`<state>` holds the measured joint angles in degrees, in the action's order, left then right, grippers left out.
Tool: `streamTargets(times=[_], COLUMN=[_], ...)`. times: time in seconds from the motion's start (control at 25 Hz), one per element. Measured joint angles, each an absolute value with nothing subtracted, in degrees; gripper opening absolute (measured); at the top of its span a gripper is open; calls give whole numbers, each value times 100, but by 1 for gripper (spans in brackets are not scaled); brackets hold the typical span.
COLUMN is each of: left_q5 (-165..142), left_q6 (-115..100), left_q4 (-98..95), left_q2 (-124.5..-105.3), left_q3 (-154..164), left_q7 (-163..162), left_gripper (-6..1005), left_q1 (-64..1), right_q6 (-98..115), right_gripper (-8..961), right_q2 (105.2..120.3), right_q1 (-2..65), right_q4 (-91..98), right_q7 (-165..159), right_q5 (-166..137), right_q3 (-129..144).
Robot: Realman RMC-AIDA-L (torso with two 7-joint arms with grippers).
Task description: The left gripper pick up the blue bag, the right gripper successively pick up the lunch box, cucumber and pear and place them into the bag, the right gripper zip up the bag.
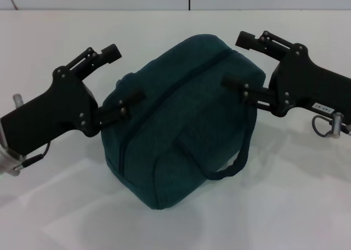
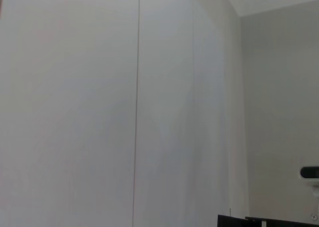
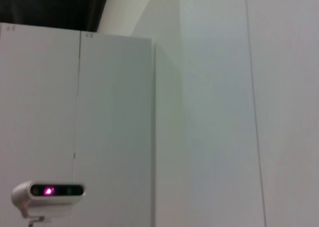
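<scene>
The blue bag (image 1: 186, 124) sits in the middle of the white table, its zipper line running shut along the top and one rope handle (image 1: 227, 168) hanging down its near side. My left gripper (image 1: 123, 73) is open at the bag's left end, its lower finger across the fabric. My right gripper (image 1: 233, 61) is open at the bag's right end, one finger over the top corner. The lunch box, cucumber and pear are out of view. Both wrist views show mostly walls.
The white table (image 1: 285, 206) stretches all around the bag. A wall runs behind its far edge. The right wrist view shows a small white camera unit (image 3: 48, 193) mounted by a cabinet.
</scene>
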<state>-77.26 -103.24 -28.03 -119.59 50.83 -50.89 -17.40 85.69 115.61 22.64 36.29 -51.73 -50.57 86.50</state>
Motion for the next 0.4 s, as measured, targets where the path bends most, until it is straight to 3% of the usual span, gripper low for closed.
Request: streamTargets(times=[0.4], left_q5=[-7716], left_q6=[-10333], left_q4=[-2579], left_q2=[-11956], left_q3=[5054], left_q7=[-4990], left_gripper=[872], left_q1=[-1826], right_q6=[8591], right_gripper=[770], right_q2=[11566], right_q1=[2279], right_q4=[3476], right_q7=[-5074], right_q5=[-4982], right_q3=[8672])
